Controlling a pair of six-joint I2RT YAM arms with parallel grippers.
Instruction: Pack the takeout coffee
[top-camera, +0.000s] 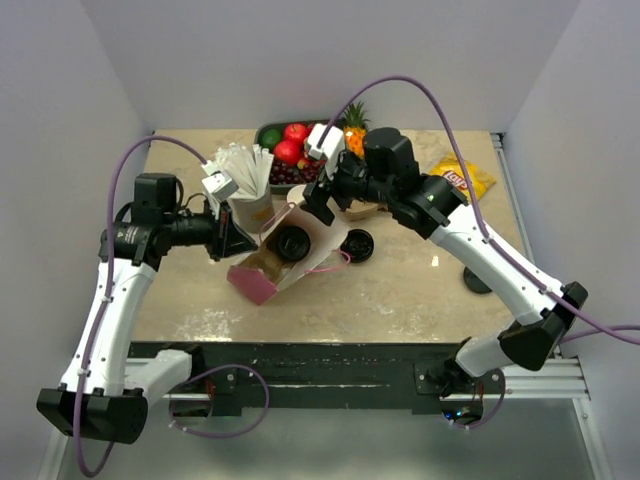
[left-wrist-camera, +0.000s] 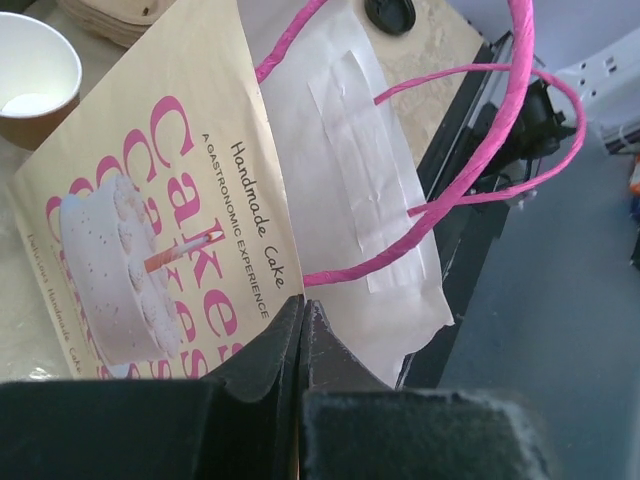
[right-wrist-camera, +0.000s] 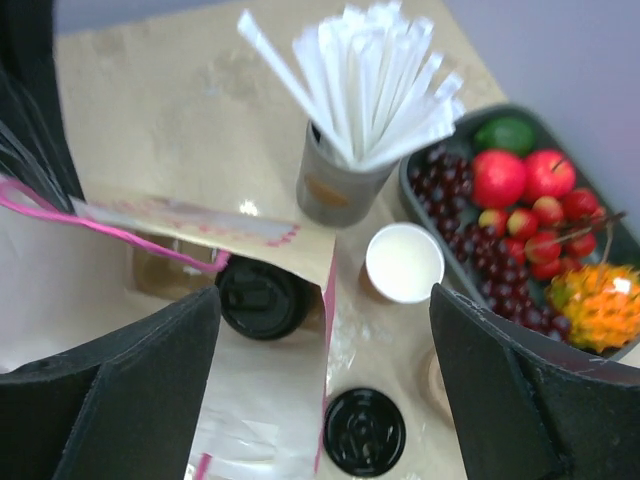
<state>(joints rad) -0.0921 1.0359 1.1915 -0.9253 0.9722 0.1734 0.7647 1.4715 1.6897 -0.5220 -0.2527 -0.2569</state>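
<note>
Right hand (right-wrist-camera: 325, 330) wide open, empty; takeout coffee (right-wrist-camera: 262, 297) sits just below it inside the cake bag (left-wrist-camera: 150, 200). Left hand (left-wrist-camera: 302, 310) pinches the bag's edge. Lift your right straight up, dodging the pink handles (left-wrist-camera: 520, 150).

Paper body of the takeout coffee (right-wrist-camera: 262, 297) out of sight, deep inside the bag (top-camera: 258, 272).

Top view high, looking down; wrist views close, all sharing bag (top-camera: 258, 272).
</note>
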